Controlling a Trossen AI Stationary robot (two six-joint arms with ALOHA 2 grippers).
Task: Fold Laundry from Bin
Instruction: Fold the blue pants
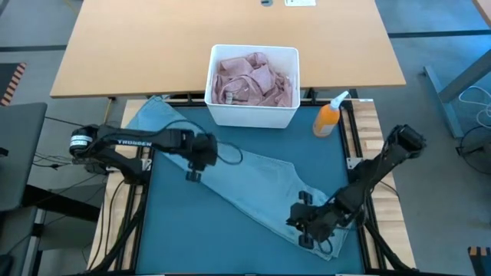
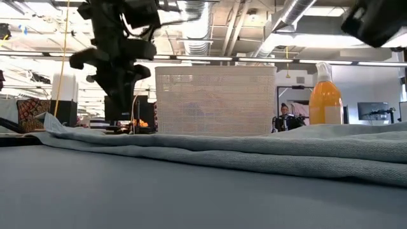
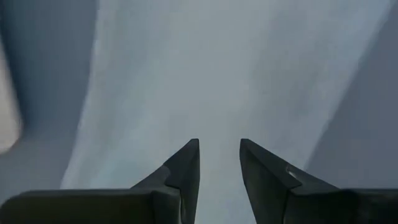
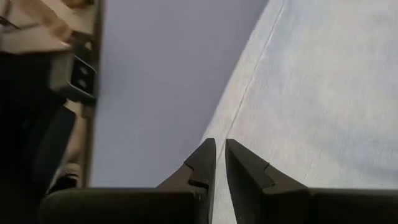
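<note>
Jeans (image 1: 253, 184) lie spread on mat (image 1: 184, 238). Left gripper (image 1: 193, 173) hovers above them, fingers apart, empty. Right gripper (image 1: 305, 230), nearly closed, empty, hovers over the wide end; edges should be pinched squarely.

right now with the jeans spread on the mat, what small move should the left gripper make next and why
Probably lower the left gripper onto the jeans and pinch the edge. Its fingers stand apart with nothing between them, over the denim, while the right gripper hovers over the far end of the garment, nearly closed.

L gripper (image 3: 219, 163) fingers apart, nothing between, over denim jeans (image 3: 236, 68)
</note>
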